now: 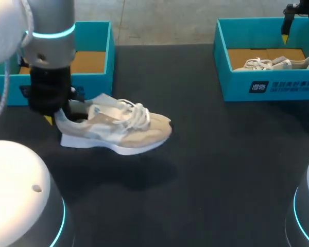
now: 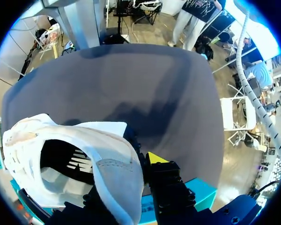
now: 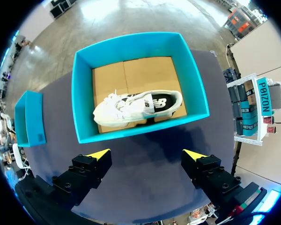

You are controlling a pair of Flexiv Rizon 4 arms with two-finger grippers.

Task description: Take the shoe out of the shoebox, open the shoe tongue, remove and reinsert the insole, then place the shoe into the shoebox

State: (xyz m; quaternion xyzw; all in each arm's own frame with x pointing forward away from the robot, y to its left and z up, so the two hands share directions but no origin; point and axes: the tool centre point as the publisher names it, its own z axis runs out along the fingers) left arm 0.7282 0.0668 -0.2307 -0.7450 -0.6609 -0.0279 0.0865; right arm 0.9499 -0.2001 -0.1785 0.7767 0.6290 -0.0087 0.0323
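So the left gripper is clamped on the heel of the shoe. In the left wrist view one yellow-tipped finger sits against the outside of the heel collar. The other is hidden by the shoe, but the shoe is clearly hanging from that grip. It's just in front of the left box, heel end nearest that box and toe pointing away from it. It looks lifted a bit off the table, with its shadow lying apart underneath. The laces are loose on top.

Well apart from the left box, across the table, there's the right box with a second shoe sitting upright on the cardboard floor. The right gripper hangs up there too, fingers spread wide and holding nothing. The open box is just ahead of its tips.
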